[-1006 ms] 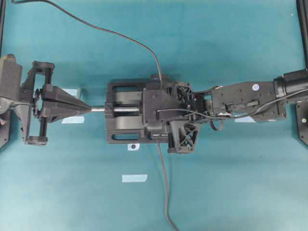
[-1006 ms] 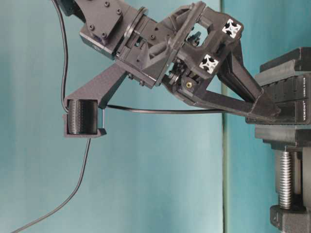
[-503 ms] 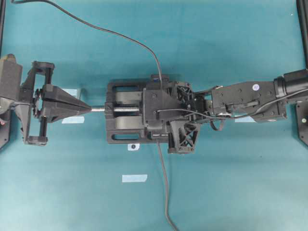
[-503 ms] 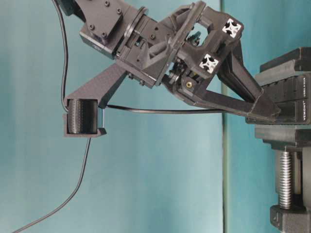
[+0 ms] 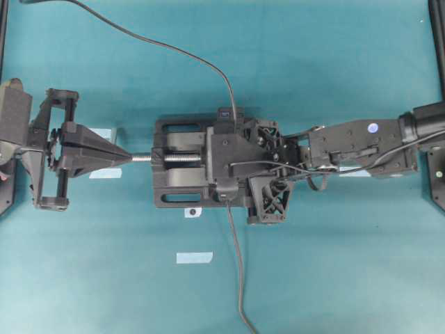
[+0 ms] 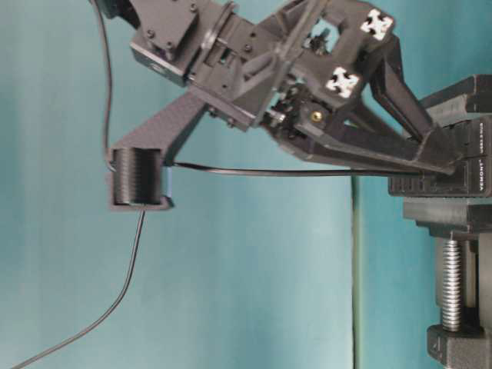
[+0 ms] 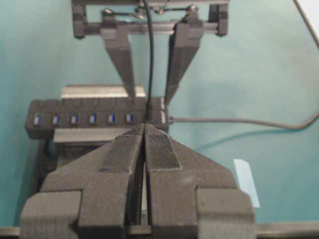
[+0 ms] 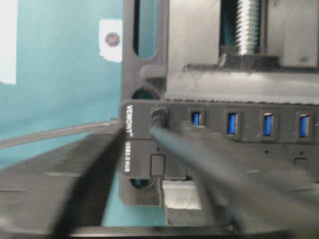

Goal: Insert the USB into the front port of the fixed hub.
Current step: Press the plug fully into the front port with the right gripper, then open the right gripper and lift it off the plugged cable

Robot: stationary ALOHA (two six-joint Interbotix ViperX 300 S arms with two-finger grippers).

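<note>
The USB plug (image 8: 159, 118) sits in the end port of the fixed hub (image 8: 234, 124), next to the white lettering. The other ports show blue and empty. Its thin cable (image 6: 261, 173) runs up in front of my right gripper (image 8: 159, 149). That gripper is open, one finger on each side of the plug and touching neither it nor the cable. From the left wrist view, the right gripper's fingers (image 7: 119, 64) straddle the cable above the hub (image 7: 94, 118). My left gripper (image 7: 144, 130) is shut and empty, tips by the vise screw (image 5: 149, 157).
The hub is clamped in a black vise (image 5: 177, 181) at the table's middle. One thin cable (image 5: 139, 38) runs off to the top left and another (image 5: 238, 271) to the bottom edge. Pale tape marks (image 5: 194, 257) lie on the teal cloth.
My right gripper has opened and let go of the USB plug, which stays in the port. Its wrist has lifted slightly. The left arm has not moved.
</note>
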